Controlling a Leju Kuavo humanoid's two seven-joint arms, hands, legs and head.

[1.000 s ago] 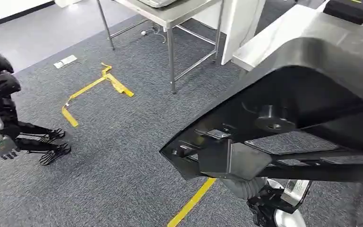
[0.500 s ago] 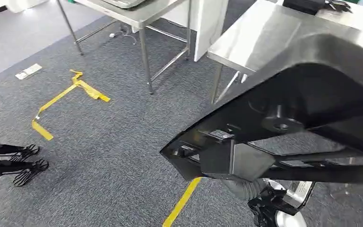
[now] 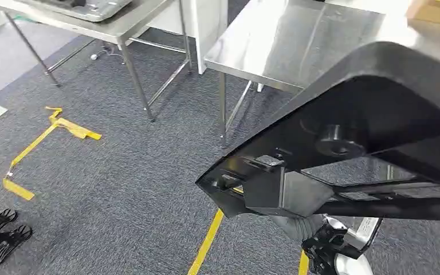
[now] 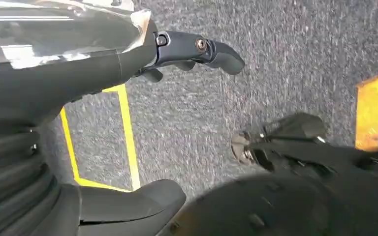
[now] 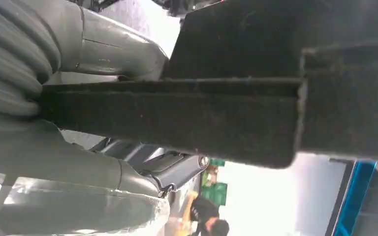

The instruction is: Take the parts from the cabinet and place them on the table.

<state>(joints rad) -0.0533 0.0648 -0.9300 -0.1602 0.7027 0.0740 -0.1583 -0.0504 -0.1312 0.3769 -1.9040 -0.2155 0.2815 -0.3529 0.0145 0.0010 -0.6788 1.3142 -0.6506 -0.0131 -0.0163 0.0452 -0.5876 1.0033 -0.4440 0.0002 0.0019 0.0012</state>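
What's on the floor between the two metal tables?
Just bare grey carpet between the left table and the right table, in the head view.

Workshop or lab: steel tables (image 3: 298,40), grey carpet (image 3: 120,189), yellow floor tape (image 3: 34,146).

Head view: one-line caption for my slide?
Right hand carries a large black part toward the steel table.

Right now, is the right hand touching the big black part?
Touching: in the right wrist view the right hand wraps its thumb and fingers around a bar of the black part.
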